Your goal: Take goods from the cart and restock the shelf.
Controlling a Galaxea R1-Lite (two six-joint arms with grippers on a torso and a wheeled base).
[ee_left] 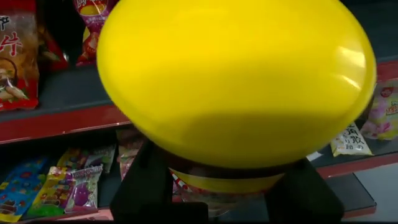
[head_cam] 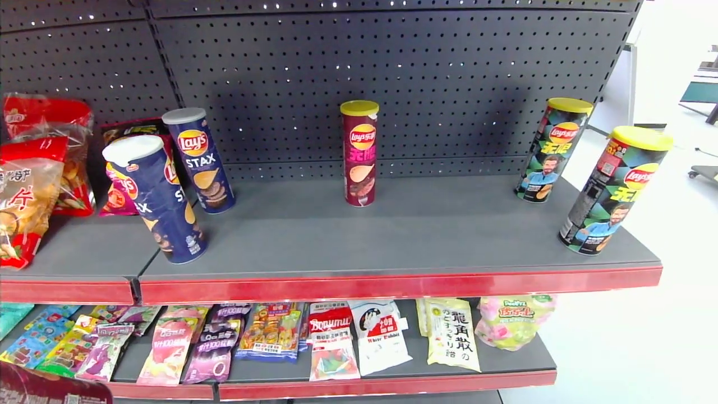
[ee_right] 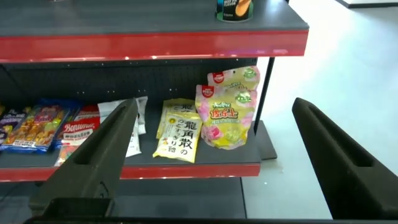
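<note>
Ahead of you the shelf [head_cam: 392, 235] is backed by a dark grey pegboard panel [head_cam: 392, 67], and pinpricks of light show through some of its holes. To your right a pale, glossy floor [head_cam: 634, 348] lies in bright light. Far off on that side stand teal-fronted furniture [head_cam: 698, 92] and a grey wheeled leg [head_cam: 705, 171].
</note>
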